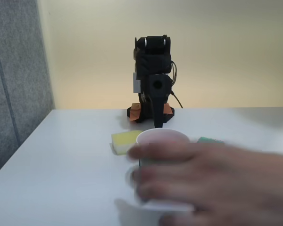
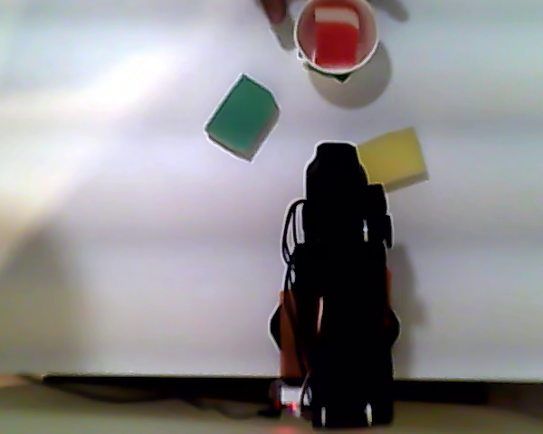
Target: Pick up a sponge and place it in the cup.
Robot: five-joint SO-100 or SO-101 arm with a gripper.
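White table [image 1: 66,165]: a hand [image 1: 217,181] moves in front of the cup [image 2: 336,36] holding the sponge [image 2: 336,38]; tool state unclear.

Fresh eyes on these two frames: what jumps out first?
A person's blurred hand fills the lower right of the fixed view, passing in front of the cup at the table's near edge. In the other view, the sponge, red-pink, already sits inside that cup at the top of the picture. The black arm stands folded up at its base, with a green sponge and a yellow sponge lying loose between it and the cup.
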